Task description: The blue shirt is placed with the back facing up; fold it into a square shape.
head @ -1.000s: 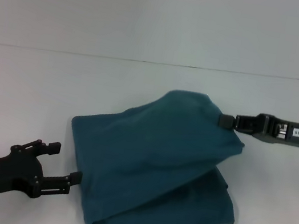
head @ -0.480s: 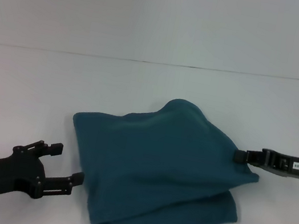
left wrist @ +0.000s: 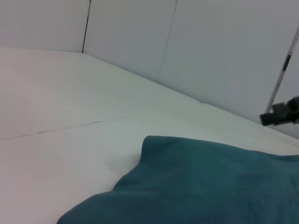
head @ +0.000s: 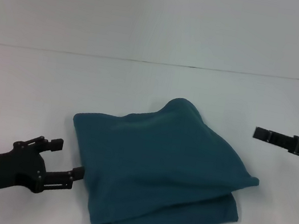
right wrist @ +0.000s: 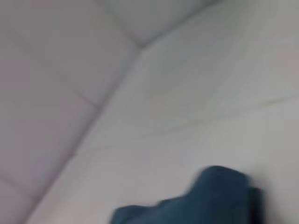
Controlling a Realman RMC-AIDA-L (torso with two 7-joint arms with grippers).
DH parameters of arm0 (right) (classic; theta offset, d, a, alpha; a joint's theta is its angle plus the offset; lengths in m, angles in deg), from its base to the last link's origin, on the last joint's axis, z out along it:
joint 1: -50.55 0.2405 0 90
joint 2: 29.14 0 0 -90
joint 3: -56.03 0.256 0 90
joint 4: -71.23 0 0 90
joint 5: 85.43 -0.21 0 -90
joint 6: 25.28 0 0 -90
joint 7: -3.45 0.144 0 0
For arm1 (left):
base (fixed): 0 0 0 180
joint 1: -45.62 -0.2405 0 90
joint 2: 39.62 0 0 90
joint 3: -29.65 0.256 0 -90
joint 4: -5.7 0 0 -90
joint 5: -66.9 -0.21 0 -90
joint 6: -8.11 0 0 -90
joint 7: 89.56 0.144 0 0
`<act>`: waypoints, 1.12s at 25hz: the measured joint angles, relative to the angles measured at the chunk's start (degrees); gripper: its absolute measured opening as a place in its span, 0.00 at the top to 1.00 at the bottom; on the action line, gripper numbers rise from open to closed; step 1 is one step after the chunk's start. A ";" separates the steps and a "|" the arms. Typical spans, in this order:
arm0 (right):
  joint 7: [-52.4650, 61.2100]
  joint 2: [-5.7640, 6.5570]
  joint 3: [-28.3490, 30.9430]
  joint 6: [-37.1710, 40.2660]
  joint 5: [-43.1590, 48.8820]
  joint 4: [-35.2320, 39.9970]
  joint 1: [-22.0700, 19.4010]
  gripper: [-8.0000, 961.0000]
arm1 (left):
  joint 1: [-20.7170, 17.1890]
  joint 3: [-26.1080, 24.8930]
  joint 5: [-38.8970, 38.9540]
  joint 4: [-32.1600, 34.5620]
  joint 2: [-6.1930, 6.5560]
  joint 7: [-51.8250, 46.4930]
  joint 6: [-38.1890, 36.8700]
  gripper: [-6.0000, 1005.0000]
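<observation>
The blue shirt (head: 159, 169) lies folded into a thick, roughly square bundle on the white table, its top layer puffed up at the far edge. My left gripper (head: 66, 159) is open and empty, just left of the shirt's near-left edge, one fingertip almost at the fabric. My right gripper (head: 258, 133) is off the shirt, raised to its right and apart from it, and holds nothing. The shirt also shows in the left wrist view (left wrist: 210, 182), with the right gripper (left wrist: 280, 114) far behind it, and in the right wrist view (right wrist: 205, 200).
The white table (head: 38, 86) stretches around the shirt on all sides. A thin seam (head: 147, 61) runs across the table behind the shirt. A pale wall stands beyond it.
My right gripper carried the shirt's lifted layer down to the right, let it go and pulled away to the right and up. The top layer settled. My left gripper barely moved.
</observation>
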 joint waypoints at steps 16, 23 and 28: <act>-1.13 -0.82 -15.47 7.47 0.86 -0.60 6.97 0.77 | 0.19 -0.33 3.97 -0.71 -0.25 0.05 0.22 0.04; -1.78 -3.27 -18.77 2.37 0.86 -0.94 8.56 0.96 | 0.70 -0.42 6.47 -1.63 -0.31 0.56 0.99 0.04; -1.93 -3.95 -23.33 -4.54 0.90 -3.52 9.33 0.99 | 1.80 -0.38 7.55 -2.59 -0.30 0.61 1.97 0.04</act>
